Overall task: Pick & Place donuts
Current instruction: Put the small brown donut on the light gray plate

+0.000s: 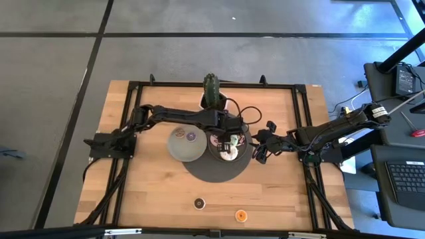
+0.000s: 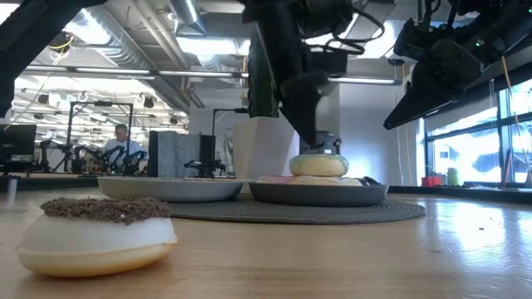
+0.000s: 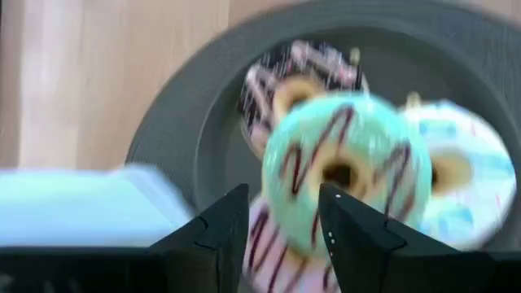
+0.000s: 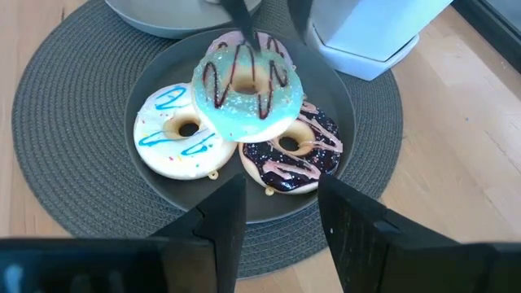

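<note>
Right wrist view shows the dark plate (image 4: 342, 106) holding a green donut (image 4: 247, 89) stacked on a white donut (image 4: 181, 130) at its 9 o'clock, a purple donut (image 4: 291, 152) at its 5 o'clock, and a pink one barely visible beneath. The left gripper (image 4: 259, 18) stands at the green donut's 12 o'clock rim, its fingers (image 3: 346, 232) open above that rim and clear of it; they have let go. The right gripper (image 4: 277, 220) hovers at the plate's 3 o'clock in the high view, fingers spread and empty. Judge this step as a release at the stack. Next, move the empty left gripper away to a donut at the front of the table.
</note>
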